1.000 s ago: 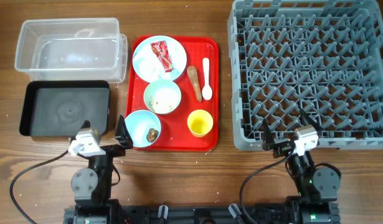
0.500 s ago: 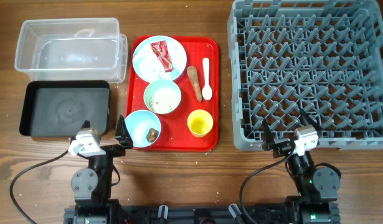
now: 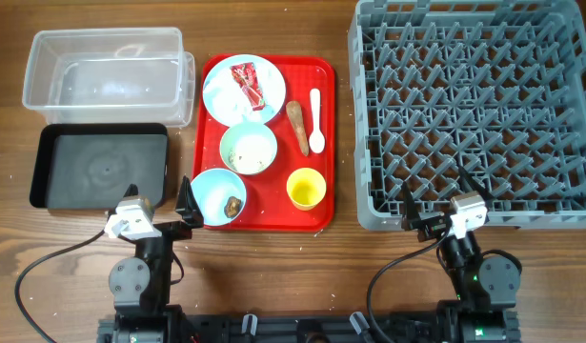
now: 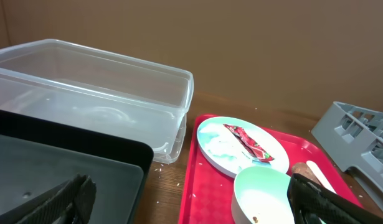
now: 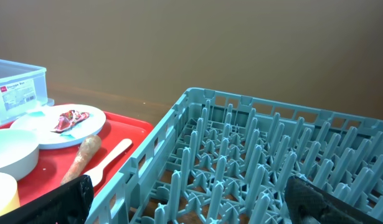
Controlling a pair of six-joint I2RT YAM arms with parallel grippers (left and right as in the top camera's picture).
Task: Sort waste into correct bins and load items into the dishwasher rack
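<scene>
On the red tray (image 3: 323,76) sit a pale blue plate (image 3: 219,95) with the red-and-white wrapper (image 3: 247,84), a mint bowl (image 3: 249,148) with specks, a blue bowl (image 3: 212,193) holding a brown lump (image 3: 233,204), a yellow cup (image 3: 306,188), a white spoon (image 3: 315,119) and a brown stick (image 3: 298,127). The clear tub (image 3: 102,71) and black tray (image 3: 100,167) lie to the left, and the grey rack (image 3: 474,105) to the right. My left gripper (image 3: 157,200) is open and empty between the black tray and the blue bowl. My right gripper (image 3: 435,198) is open and empty at the rack's near edge.
White rice grains (image 4: 172,168) lie scattered on the wood between the black tray (image 4: 66,168) and the red tray. Bare wooden table (image 3: 302,267) runs along the near side, where both arm bases stand.
</scene>
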